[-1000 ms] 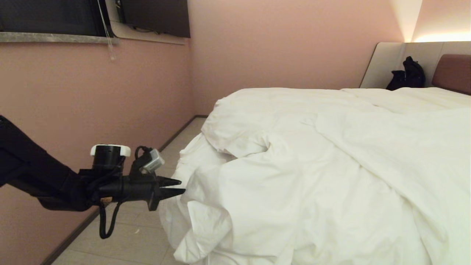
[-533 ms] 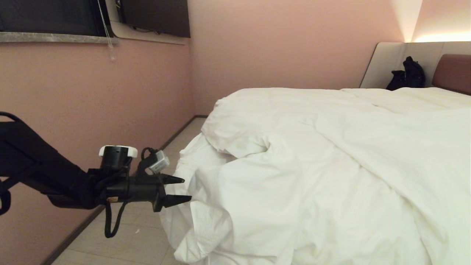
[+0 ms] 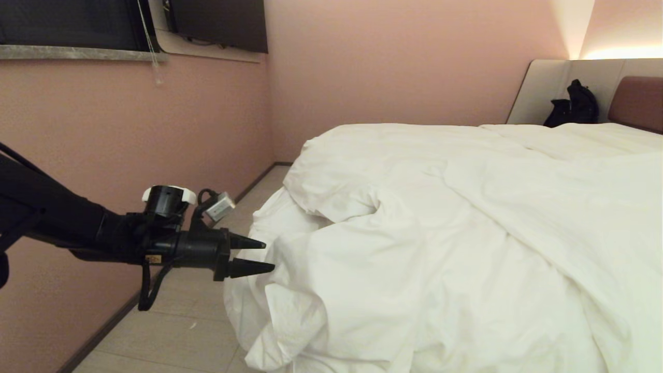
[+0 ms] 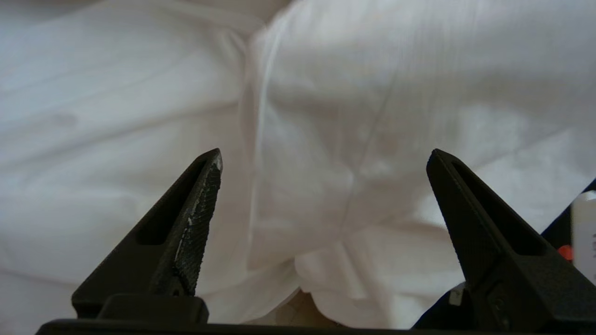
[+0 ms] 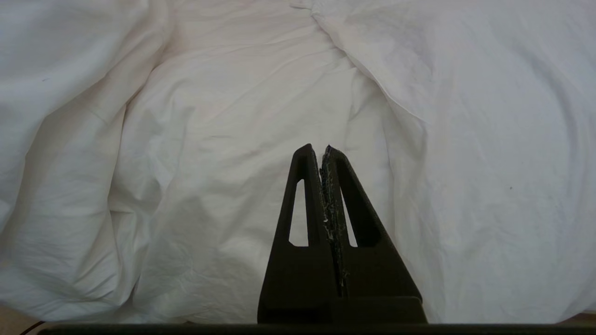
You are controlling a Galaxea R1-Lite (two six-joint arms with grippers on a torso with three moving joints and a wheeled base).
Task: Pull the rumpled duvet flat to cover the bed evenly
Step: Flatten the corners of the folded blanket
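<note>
The puffy white duvet (image 3: 440,233) lies bunched and folded over the near left corner of the bed, its edge hanging toward the floor. Of the bed only the brown headboard (image 3: 639,101) and grey panel show at the far right. My left gripper (image 3: 269,255) points level at the duvet's hanging left edge, open, tips just at the cloth. In the left wrist view the left gripper (image 4: 326,158) stands wide with folds of the duvet (image 4: 326,116) ahead, nothing between its fingers. My right gripper (image 5: 321,150) is shut and empty, hovering before the duvet (image 5: 209,139); it is outside the head view.
A pink wall (image 3: 129,134) runs close along the left, leaving a narrow strip of tiled floor (image 3: 197,321) beside the bed. A black bag (image 3: 575,106) rests against the grey panel. A dark window (image 3: 67,23) and a wall screen (image 3: 217,23) are up at the left.
My left gripper has opened from nearly shut to wide. It has edged right toward the duvet's edge and risen slightly. The duvet has not moved.
</note>
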